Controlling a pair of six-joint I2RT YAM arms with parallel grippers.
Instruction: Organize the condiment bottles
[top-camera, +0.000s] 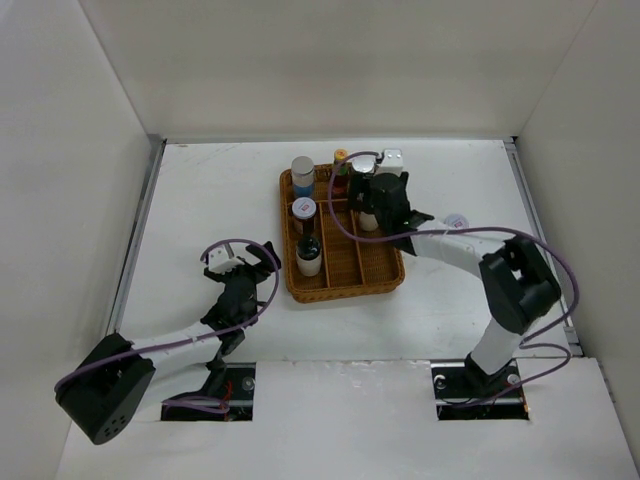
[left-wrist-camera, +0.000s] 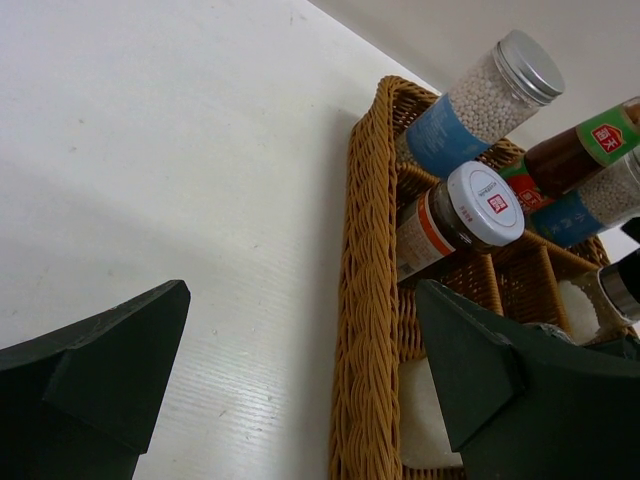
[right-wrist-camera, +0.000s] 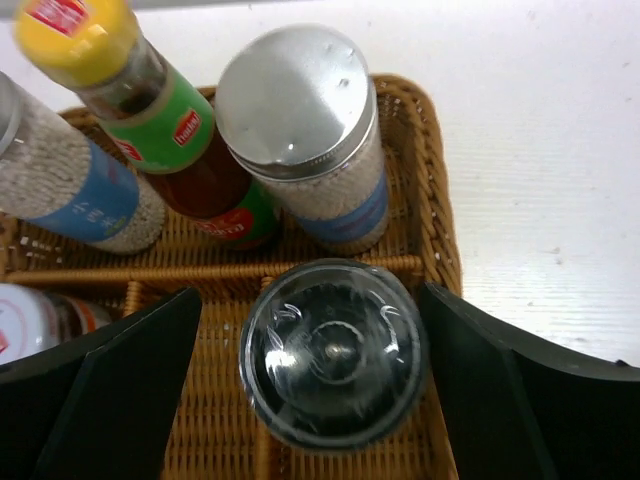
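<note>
Right claw (right-wrist-camera: 310, 345) apart, straddling black-capped jar (right-wrist-camera: 333, 352) in wicker tray (right-wrist-camera: 436, 200); silver-lidded shaker (right-wrist-camera: 300, 120) and yellow-capped sauce bottle (right-wrist-camera: 150, 110) stand just beyond it. Left claw (left-wrist-camera: 300, 385) apart, over worktop (left-wrist-camera: 150, 150) beside tray's left rim.

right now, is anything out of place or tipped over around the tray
A small white round item lies on the table right of the wicker tray, apart from it, beside the right arm; too small to identify. The condiment bottles in the tray stand upright, and nothing looks spilled.
</note>
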